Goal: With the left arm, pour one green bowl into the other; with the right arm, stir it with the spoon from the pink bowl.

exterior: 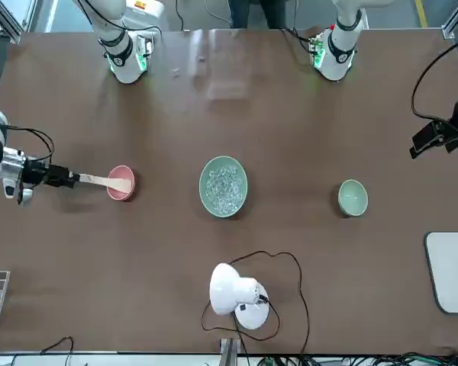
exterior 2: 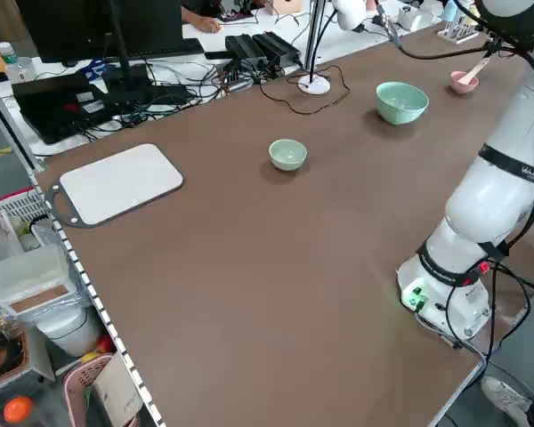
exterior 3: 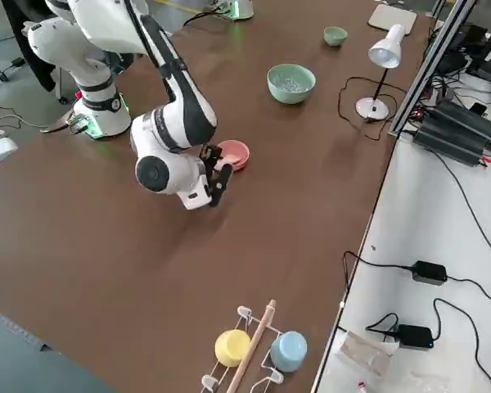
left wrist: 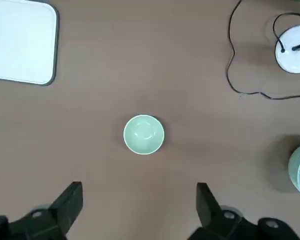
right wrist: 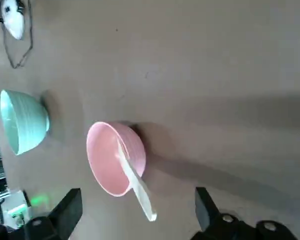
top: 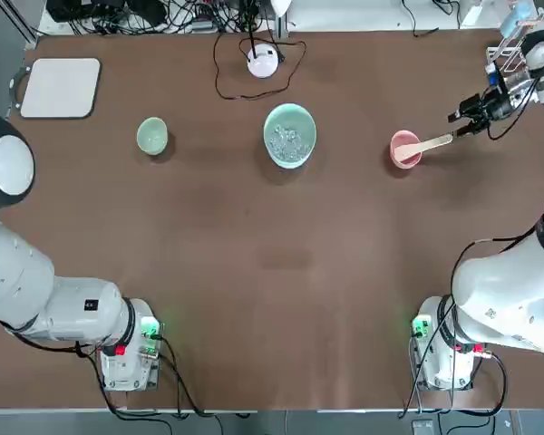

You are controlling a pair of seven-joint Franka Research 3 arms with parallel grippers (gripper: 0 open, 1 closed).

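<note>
- The right gripper (right wrist: 137, 194) sits low at the right edge of the top view. Its fingers are spread wide and hold nothing. In its wrist view, the handle tip of the spoon (right wrist: 135, 182) lies between them without touching either.
- The spoon rests in the pink bowl (right wrist: 107, 155), centre-right in the top view, with its handle leaning over the rim toward the gripper.
- Risk: only the end of the handle is within reach. A pinch there could slip off, or lever the light pink bowl over or drag it.
- Beyond it, mid-frame, the large green bowl (top: 289, 135) holds clear pieces. A careless swing could knock its rim.
- The small green bowl (top: 151, 136), left of centre, looks empty. The left gripper (left wrist: 139, 192) hovers above it, spread and holding nothing.
- This fits either the contents poured and stirring still to come, or the spoon back in its bowl after stirring.
</note>
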